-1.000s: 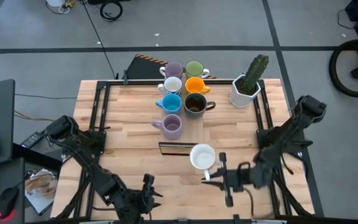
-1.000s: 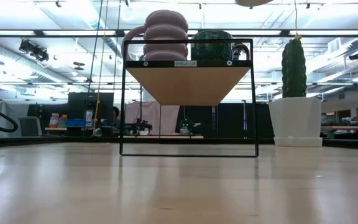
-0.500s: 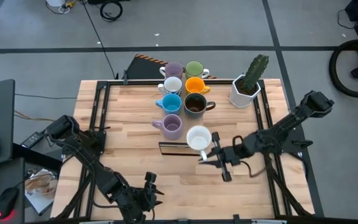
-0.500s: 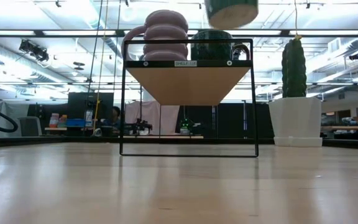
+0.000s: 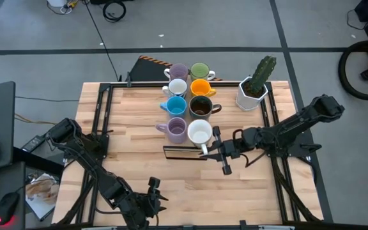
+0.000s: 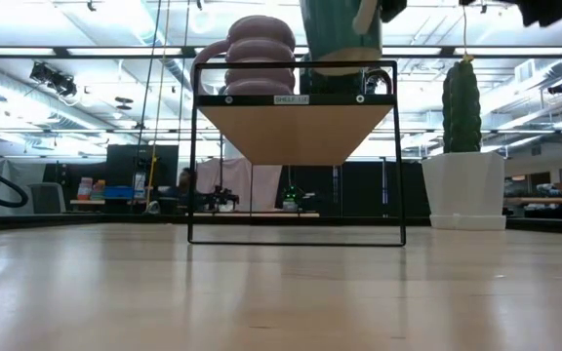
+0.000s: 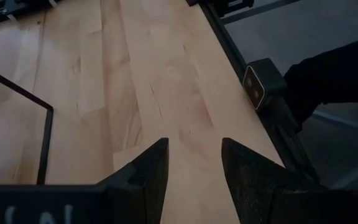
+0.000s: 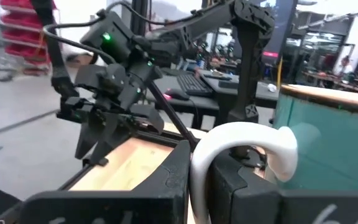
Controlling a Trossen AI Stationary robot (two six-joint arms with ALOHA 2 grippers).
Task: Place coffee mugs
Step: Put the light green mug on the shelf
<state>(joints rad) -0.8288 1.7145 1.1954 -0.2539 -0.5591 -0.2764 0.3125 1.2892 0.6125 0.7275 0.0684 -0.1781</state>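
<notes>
Gripping the glossy round mug's [image 5: 200, 133] curved handle [image 8: 241, 146].

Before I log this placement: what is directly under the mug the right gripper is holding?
The right gripper holds the white mug by its handle above the shelf, beside the lilac mug. From above the mug hides the spot below; the low view shows a dark mug behind it.

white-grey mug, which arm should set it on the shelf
Right. The right gripper already holds the white-grey mug by its handle over the shelf, beside the lilac mug. The left gripper waits at the near edge.
</notes>
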